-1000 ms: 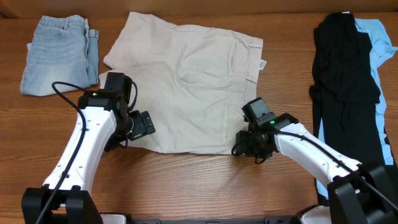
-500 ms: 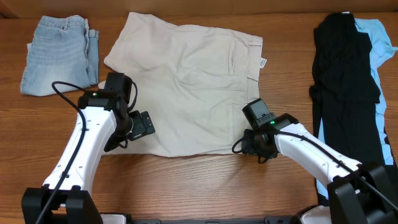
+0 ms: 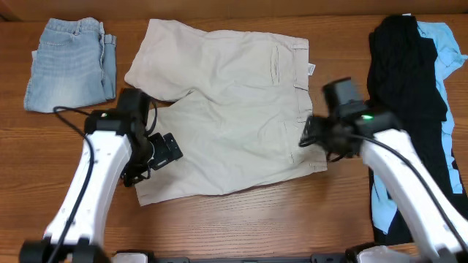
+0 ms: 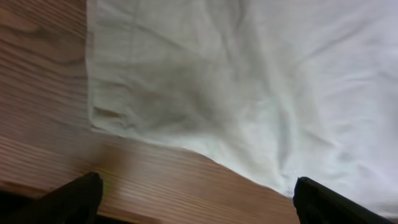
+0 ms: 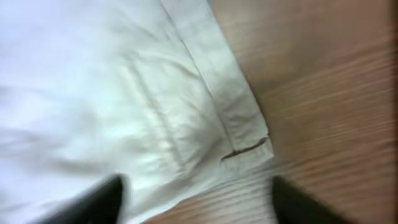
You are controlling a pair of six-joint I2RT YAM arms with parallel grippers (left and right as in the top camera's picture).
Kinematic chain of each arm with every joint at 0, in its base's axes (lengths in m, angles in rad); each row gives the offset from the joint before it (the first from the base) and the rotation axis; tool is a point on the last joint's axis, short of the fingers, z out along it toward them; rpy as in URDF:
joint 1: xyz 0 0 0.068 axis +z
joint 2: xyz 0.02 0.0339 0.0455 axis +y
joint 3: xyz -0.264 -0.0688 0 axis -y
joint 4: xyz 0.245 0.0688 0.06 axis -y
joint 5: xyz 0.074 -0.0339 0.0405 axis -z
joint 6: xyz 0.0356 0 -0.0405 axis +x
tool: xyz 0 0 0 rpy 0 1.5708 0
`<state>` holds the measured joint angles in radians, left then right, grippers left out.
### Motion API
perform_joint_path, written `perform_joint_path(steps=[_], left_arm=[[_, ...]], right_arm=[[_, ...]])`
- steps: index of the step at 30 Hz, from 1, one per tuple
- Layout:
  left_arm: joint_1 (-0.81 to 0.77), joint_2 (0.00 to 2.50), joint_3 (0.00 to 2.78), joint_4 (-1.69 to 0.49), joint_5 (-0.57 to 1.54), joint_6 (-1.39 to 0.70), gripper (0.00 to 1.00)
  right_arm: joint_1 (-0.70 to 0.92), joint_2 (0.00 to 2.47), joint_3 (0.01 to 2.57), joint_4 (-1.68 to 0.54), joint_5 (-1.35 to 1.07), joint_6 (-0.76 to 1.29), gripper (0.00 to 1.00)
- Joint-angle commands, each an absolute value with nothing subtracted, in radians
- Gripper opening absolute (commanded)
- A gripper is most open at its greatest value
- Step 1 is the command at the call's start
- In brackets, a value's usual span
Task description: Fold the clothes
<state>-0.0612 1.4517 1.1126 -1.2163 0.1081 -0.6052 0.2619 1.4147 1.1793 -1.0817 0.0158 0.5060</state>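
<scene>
The clothes (image 3: 234, 109), pale beige shorts, lie spread flat mid-table with the waistband and a small white label (image 3: 311, 69) at the right. My left gripper (image 3: 162, 150) hovers at their lower left edge. In the left wrist view the left gripper (image 4: 199, 205) is open over bare wood, and the hem of the clothes (image 4: 249, 81) lies just ahead of it. My right gripper (image 3: 313, 135) is at the waistband end. The right wrist view is blurred; there the right gripper (image 5: 196, 205) is open, with the waistband corner of the clothes (image 5: 242, 124) lying loose in front of it.
Folded light-blue denim shorts (image 3: 69, 62) lie at the back left. A black garment (image 3: 406, 95) lies on a sky-blue one (image 3: 447, 44) along the right edge. The wooden table (image 3: 241, 226) shows in front of the shorts.
My right gripper has opened, let go of the shorts' corner and swung up to the right. The shorts have shifted, their lower edge now nearer the front left. The left arm barely moved.
</scene>
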Motion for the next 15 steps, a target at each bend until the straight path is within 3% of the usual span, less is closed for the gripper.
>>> perform_joint_path(steps=[1,5,13,15], left_arm=[[-0.068,1.276,1.121,-1.264,0.172,-0.712,1.00],[-0.089,1.140,1.093,-1.370,0.066,-0.935,1.00],[-0.091,0.944,0.807,-1.415,-0.034,-1.440,0.84],[-0.091,0.937,0.739,-1.399,-0.033,-1.517,0.92]], right_arm=[[0.260,1.283,1.252,-1.126,0.021,0.494,1.00],[0.260,1.241,1.251,-1.178,0.021,0.493,1.00],[0.260,1.248,1.217,-1.205,0.022,0.493,1.00],[0.260,1.248,1.198,-1.195,0.022,0.493,1.00]])
